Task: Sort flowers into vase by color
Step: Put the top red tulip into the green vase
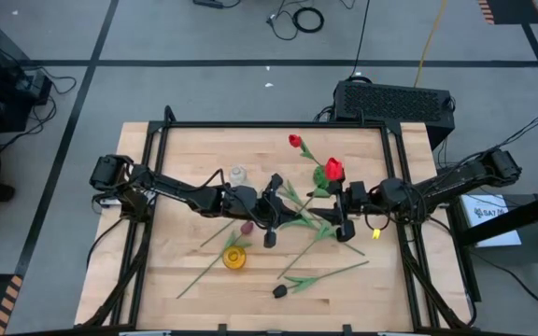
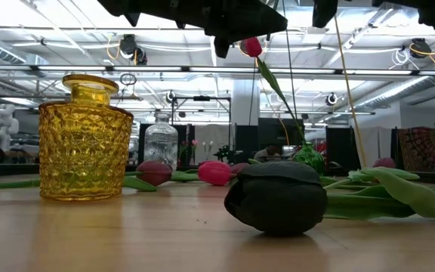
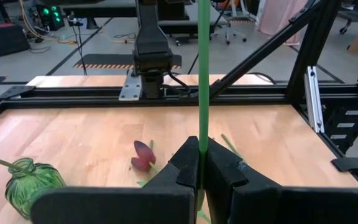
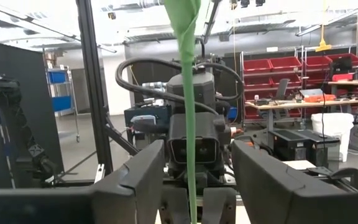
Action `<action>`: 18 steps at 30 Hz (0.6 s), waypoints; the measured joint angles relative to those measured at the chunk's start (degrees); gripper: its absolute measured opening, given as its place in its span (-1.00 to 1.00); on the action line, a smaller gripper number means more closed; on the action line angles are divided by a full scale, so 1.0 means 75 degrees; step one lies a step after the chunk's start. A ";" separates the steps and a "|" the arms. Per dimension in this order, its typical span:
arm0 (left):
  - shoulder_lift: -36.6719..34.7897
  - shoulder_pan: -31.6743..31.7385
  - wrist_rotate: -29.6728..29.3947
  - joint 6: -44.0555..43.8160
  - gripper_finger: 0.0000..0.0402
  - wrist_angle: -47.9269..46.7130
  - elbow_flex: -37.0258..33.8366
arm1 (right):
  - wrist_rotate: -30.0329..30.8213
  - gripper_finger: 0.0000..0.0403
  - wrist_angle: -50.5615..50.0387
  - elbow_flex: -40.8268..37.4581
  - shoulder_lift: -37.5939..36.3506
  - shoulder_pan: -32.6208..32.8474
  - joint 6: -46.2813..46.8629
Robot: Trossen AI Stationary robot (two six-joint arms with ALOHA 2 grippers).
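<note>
High view, and both arms meet over the middle of the wooden table (image 1: 157,280), the left gripper (image 1: 271,210) reaching in from the left and the right gripper (image 1: 346,213) from the right. Left wrist view settles it: the left gripper (image 3: 201,163) is clamped tight on a thin green stem (image 3: 202,74), which runs straight up between its dark fingers (image 3: 185,165). Over on the right wrist view, the right gripper (image 4: 194,180) has its fingers (image 4: 135,180) standing apart, a green stem (image 4: 190,124) running up between them with a gap on each side, and the other arm's wrist faces it just beyond. A bright red tulip (image 1: 333,169) shows beside the right gripper from above, and another red flower (image 1: 295,142) lies nearer the table's far edge. More flowers sprawl on the wood between the arms, stems crossing. A near-black tulip (image 2: 276,195) lies close to the low camera, and from above it sits near the front edge (image 1: 280,291). The yellow vase (image 2: 85,140) stands upright on the left in the low view, a clear vase (image 2: 161,143) farther back, a green vase (image 3: 33,185) near the left gripper. A maroon flower (image 3: 143,155) lies flat on the wood near it.
</note>
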 joint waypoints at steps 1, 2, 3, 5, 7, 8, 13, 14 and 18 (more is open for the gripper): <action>0.0000 0.0000 0.0000 0.0000 -0.93 0.0000 0.0000 | 0.0000 -0.14 0.0042 0.0000 0.0000 0.0000 0.0002; 0.0000 0.0000 0.0000 0.0000 -0.93 -0.0003 0.0000 | 0.0000 -0.17 0.0061 0.0000 0.0000 0.0000 0.0002; 0.0000 0.0000 -0.0001 0.0000 -0.93 -0.0013 0.0000 | 0.0000 -0.19 0.0061 0.0000 0.0000 0.0000 0.0004; 0.0000 0.0003 -0.0002 0.0003 -0.93 -0.0026 0.0000 | 0.0000 -0.25 0.0057 0.0000 0.0000 0.0000 0.0007; 0.0000 0.0003 -0.0001 0.0000 -0.93 -0.0020 0.0000 | 0.0000 -0.32 0.0057 0.0000 0.0000 0.0000 0.0039; 0.0003 0.0003 0.0000 -0.0003 -0.93 0.0002 0.0000 | 0.0000 -0.35 0.0057 0.0000 0.0000 0.0000 0.0064; 0.0003 -0.0006 0.0223 -0.0338 -0.93 0.0181 0.0000 | -0.0047 -0.48 0.0043 0.0000 0.0000 0.0000 0.0091; 0.0003 -0.0006 0.0252 -0.0376 -0.93 0.0201 0.0000 | -0.0053 -0.48 0.0016 0.0000 0.0000 0.0000 0.0097; 0.0003 -0.0006 0.0256 -0.0391 -0.93 0.0150 0.0000 | -0.0070 -0.43 -0.0074 0.0000 0.0000 0.0000 0.0098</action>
